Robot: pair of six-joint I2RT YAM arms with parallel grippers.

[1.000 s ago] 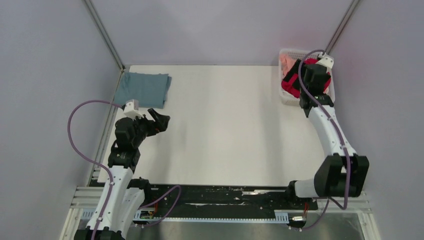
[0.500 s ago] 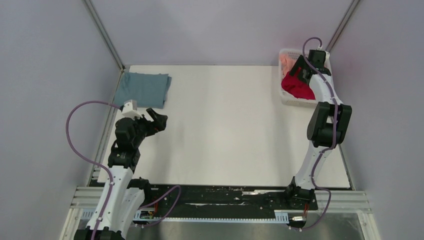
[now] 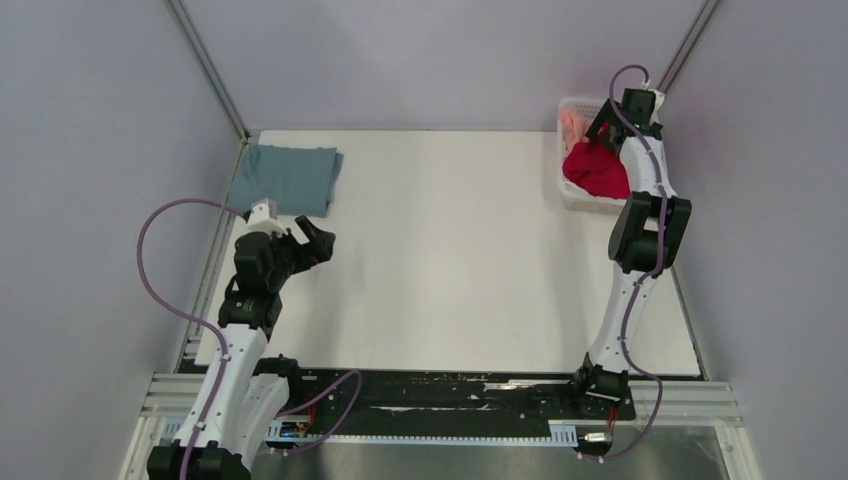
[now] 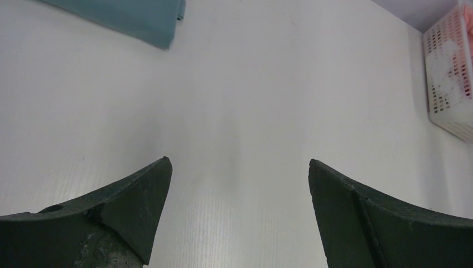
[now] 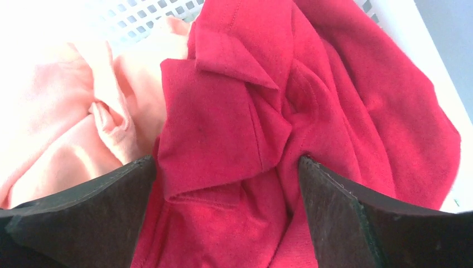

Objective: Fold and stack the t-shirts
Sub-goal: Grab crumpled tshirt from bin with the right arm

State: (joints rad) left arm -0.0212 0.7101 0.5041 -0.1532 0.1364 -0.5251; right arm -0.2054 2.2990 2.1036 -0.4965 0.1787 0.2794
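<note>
The crimson red t-shirt (image 3: 597, 170) lies crumpled in the white mesh basket (image 3: 572, 198) at the far right, with the salmon pink t-shirt (image 3: 573, 122) behind it. My right gripper (image 3: 607, 132) points down into the basket. In the right wrist view it (image 5: 226, 162) is open, and its jaws straddle a bunched fold of the red shirt (image 5: 234, 111), with the pink shirt (image 5: 72, 123) to the left. The dusty blue-grey t-shirt (image 3: 287, 178) lies folded flat at the far left. My left gripper (image 3: 318, 240) hovers near it, open and empty (image 4: 239, 162).
The basket's wall (image 5: 128, 22) and rim (image 5: 429, 50) enclose the right gripper closely. In the left wrist view the blue-grey shirt's edge (image 4: 134, 14) is at the top left and the basket (image 4: 449, 72) at the far right. Metal frame posts stand at both far corners.
My right arm has straightened up and swung its wrist further back over the basket, bringing the gripper down onto the red shirt. The left arm has barely moved.
</note>
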